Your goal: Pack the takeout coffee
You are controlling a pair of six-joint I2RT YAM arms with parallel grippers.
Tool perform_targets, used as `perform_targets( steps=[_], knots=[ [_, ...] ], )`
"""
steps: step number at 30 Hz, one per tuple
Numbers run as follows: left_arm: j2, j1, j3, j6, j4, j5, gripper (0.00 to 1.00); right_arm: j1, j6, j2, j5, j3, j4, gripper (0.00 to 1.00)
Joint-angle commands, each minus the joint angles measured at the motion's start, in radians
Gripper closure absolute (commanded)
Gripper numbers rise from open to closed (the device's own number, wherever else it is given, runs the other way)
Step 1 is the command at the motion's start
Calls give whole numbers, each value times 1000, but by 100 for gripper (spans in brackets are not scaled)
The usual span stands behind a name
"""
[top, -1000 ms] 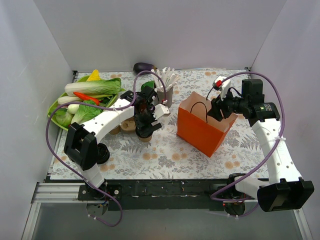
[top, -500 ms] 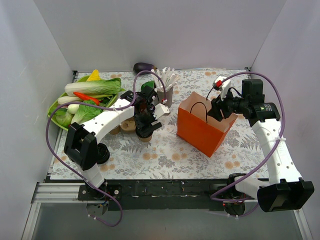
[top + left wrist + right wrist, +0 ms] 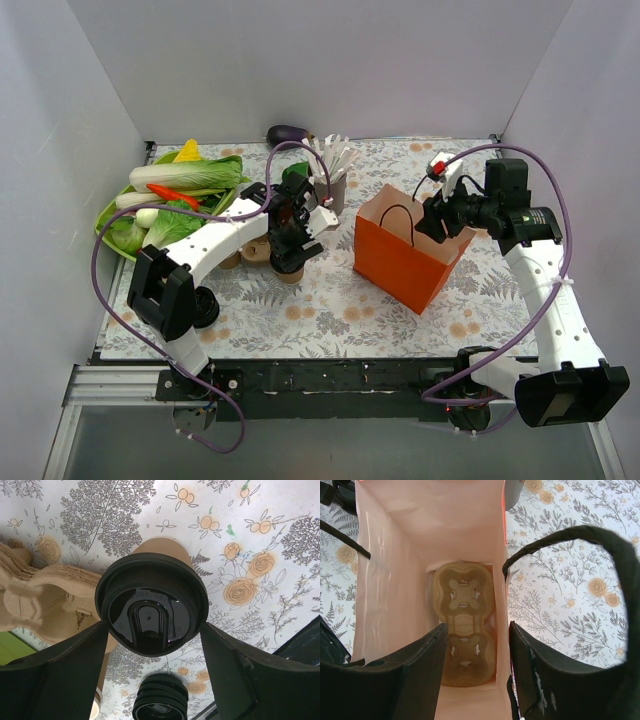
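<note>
The takeout coffee (image 3: 150,605), a brown kraft cup with a black lid, stands on the flowered mat; in the top view (image 3: 291,273) it is left of the orange paper bag (image 3: 398,268). My left gripper (image 3: 152,630) (image 3: 288,248) is over it, with one finger touching each side of the lid. My right gripper (image 3: 479,630) (image 3: 432,222) is open at the bag's top. One finger is inside the bag and one outside, with the bag wall (image 3: 504,540) between them and a black handle looped over the outer finger. A pulp cup-carrier tray (image 3: 464,630) lies on the bag's floor.
A stack of pulp trays (image 3: 45,595) touches the cup's left side. A black ribbed round object (image 3: 160,697) lies near the left arm's base. A grey cup of white sticks (image 3: 335,178), an eggplant (image 3: 288,133) and a green plate of vegetables (image 3: 170,195) sit at the back left.
My left wrist has shifted very slightly at the cup. The cup, the bag and the right arm are where they were.
</note>
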Motion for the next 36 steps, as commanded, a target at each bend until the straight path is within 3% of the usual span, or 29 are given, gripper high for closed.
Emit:
perform_targets(
  steps=[1, 16, 21, 36],
  knots=[
    [-16, -3, -40, -22, 12, 21, 25, -5, 2, -25, -15, 27, 3, 40],
    [-12, -3, 73, -48, 6, 15, 26, -3, 2, -22, -15, 22, 6, 40],
    [-12, -3, 52, -42, 14, -1, 21, -3, 2, -13, -15, 30, 6, 40],
    [11, -1, -9, -44, -3, 10, 27, -5, 4, -16, -15, 27, 8, 40]
  ],
)
